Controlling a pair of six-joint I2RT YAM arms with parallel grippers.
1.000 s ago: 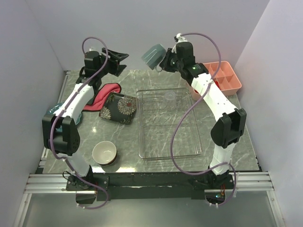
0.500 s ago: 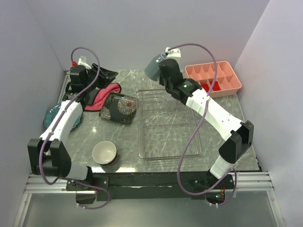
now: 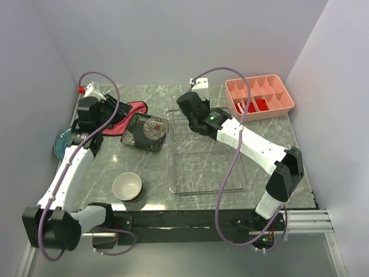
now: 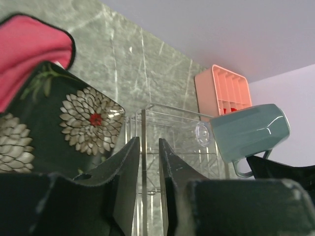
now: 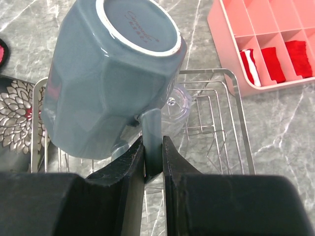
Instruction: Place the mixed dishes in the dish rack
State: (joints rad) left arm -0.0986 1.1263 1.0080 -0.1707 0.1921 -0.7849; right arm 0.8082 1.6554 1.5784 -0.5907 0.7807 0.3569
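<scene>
The right gripper has its jaws pinching the handle of the grey-blue mug. The mug's body stands just past the fingertips and a little to their left, its base turned up toward the wrist camera. Straight beyond and below the fingertips lies the far end of the dish rack; whether the mug touches its wires is hard to tell from here. Further out to the right of the jaws sits the pink tray, with red pieces in its compartments.

The left gripper has its jaws drawn close, a narrow slit between them and nothing in it. Just to their left lies the square dark plate with white flowers, and beyond that the red-pink cloth. Ahead of the fingertips is the rack's near corner, with the tilted mug off to the right.

From above, the cream-lined bowl sits on the table, well behind these jaws and beside the arm, and the round blue plate shows partly under that arm
</scene>
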